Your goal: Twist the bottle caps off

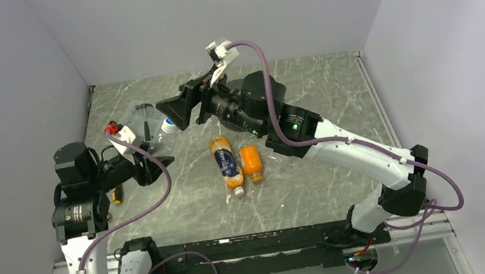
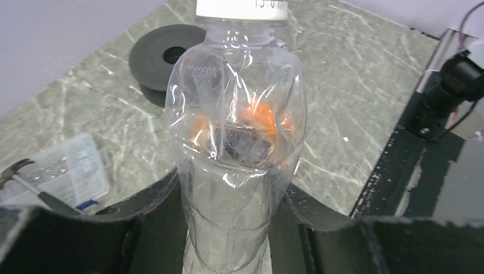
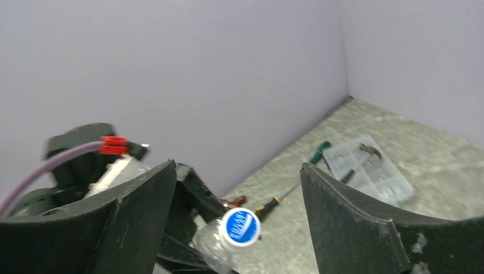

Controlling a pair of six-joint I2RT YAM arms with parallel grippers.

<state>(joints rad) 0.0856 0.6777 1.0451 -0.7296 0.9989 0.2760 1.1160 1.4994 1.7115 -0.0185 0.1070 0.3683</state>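
My left gripper [image 2: 234, 185] is shut on the body of the clear bottle [image 2: 237, 142], which stays off the table with its white cap [image 2: 242, 8] pointing away. In the right wrist view that cap [image 3: 241, 226], blue on top, lies between the wide-open jaws of my right gripper [image 3: 238, 166] and touches neither finger. From above, the right gripper [image 1: 172, 116] is right at the cap [image 1: 168, 125], facing the left gripper [image 1: 152, 161]. A tall orange bottle [image 1: 227, 162] with a dark blue label and a short orange bottle [image 1: 251, 163] lie side by side mid-table.
A black disc [image 2: 165, 56] with a hole lies beyond the clear bottle. A clear plastic box [image 3: 371, 168] with a hammer on it sits near the back left wall. A screwdriver [image 3: 279, 200] lies beside it. Walls close in on three sides.
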